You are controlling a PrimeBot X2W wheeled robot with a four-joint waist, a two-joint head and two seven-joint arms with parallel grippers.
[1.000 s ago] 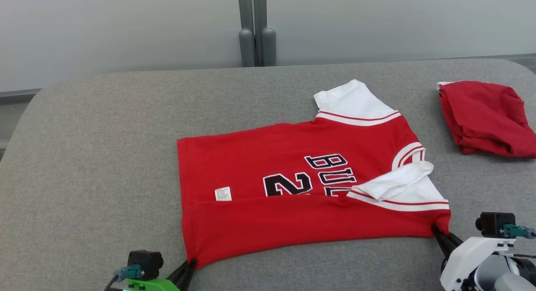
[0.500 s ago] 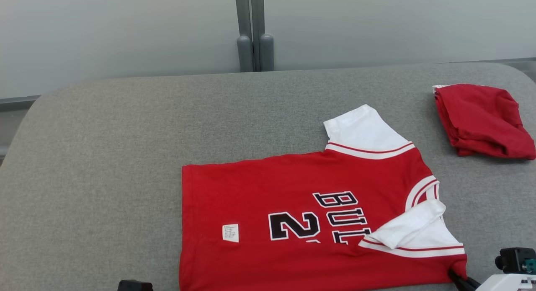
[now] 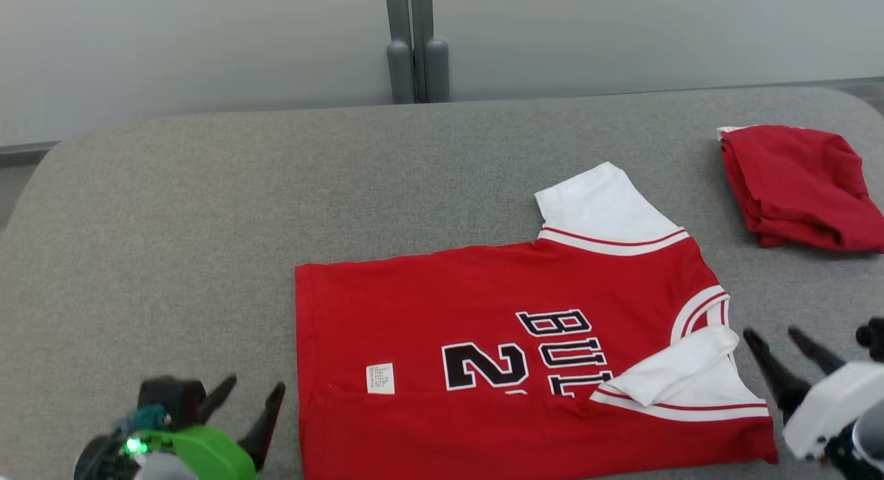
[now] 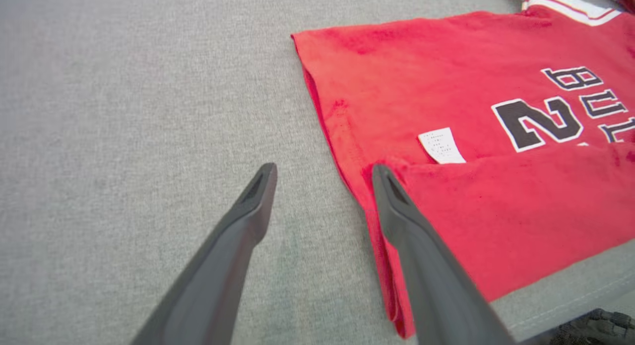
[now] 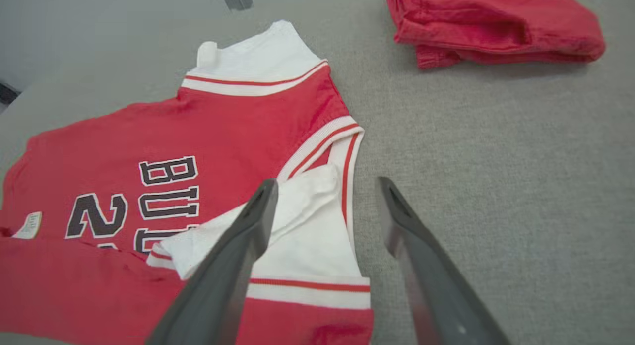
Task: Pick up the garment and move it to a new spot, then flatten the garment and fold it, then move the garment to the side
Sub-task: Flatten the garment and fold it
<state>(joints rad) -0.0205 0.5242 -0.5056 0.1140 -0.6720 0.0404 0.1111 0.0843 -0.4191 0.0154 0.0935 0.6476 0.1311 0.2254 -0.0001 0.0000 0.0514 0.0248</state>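
**A:** Your left fingers (image 3: 268, 414) stand apart with nothing between them, just beside the hem corner of the red jersey (image 3: 483, 300).
**B:** Your right fingers (image 3: 770, 369) are spread and empty too, next to the folded-in white sleeve (image 3: 680, 369).
**A:** The jersey lies flat on the grey bench (image 3: 207, 224). Its near edge is folded over up to the number, and the care label (image 3: 380, 378) is showing.
**B:** There's a folded red garment (image 3: 801, 186) well apart, far right.
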